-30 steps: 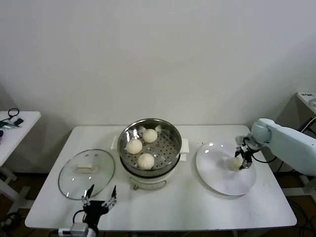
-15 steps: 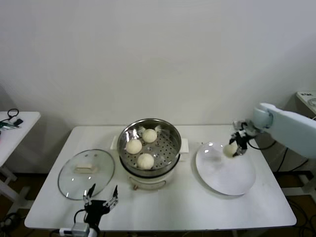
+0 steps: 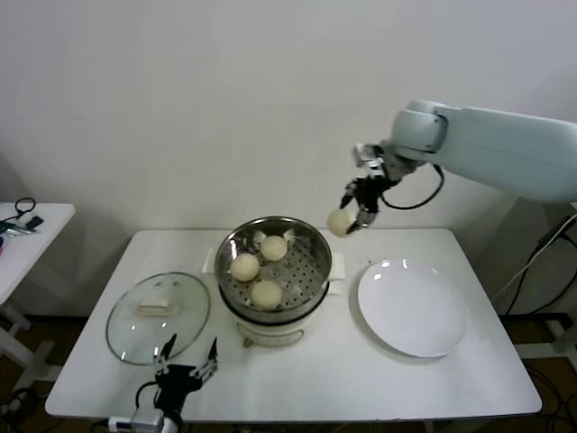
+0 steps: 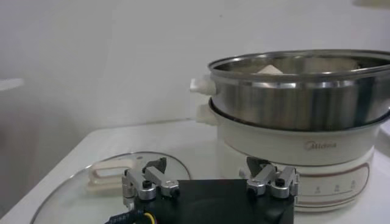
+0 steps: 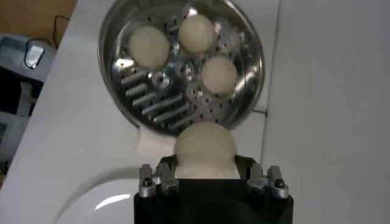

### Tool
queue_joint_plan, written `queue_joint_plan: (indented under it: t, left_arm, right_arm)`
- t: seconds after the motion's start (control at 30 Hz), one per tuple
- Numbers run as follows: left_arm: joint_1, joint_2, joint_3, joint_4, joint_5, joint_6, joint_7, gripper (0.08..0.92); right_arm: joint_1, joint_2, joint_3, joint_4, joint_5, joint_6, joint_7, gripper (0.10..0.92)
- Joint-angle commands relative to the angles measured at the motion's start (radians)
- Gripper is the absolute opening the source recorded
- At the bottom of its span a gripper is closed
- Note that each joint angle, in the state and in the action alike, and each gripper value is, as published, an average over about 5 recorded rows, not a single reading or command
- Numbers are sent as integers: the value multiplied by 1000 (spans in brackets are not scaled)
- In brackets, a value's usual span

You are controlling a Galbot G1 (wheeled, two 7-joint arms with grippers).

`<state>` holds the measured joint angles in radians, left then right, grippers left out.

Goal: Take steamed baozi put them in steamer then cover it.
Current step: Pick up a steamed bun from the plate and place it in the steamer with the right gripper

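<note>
Three baozi (image 3: pixel 265 271) sit in the steamer (image 3: pixel 275 271); right end effector (image 3: pixel 353 213) grips the fourth above its rim. Cover (image 3: pixel 159 316) awaits.

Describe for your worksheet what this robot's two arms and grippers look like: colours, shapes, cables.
The right arm is a thick, smooth, pale blue-white tube with a rounded joint. A black cable loops beside its wrist. The right gripper is small, black and silver. The left gripper has a black block body, silver-grey knuckles with screws and dark fingertips; red and yellow wires show at its base.
</note>
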<state>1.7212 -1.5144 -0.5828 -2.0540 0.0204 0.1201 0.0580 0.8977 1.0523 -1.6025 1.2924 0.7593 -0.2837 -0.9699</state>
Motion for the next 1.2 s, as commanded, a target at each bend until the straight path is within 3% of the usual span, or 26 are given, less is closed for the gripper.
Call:
queue_joint_plan:
  t: [0.03,0.47,1.0,1.2]
  left_arm:
    - [7,2,-11,-10,-10,1,1,823]
    - [-7,4,-18,2,-19,-1,3,823]
    - [-18,6,-17,5,-19,7,6,823]
    - [-14,10,-23,-5,-19,17,12,823]
  right_arm:
    - [-49,252,-42,26,111,-93,120,654]
    - [-220,247,-39,-31,-60,-131,167,653]
    - [-229,226,-29,-28,-79,-135,166,656]
    - [-127,165,-13,-24,-2,-62,92,769]
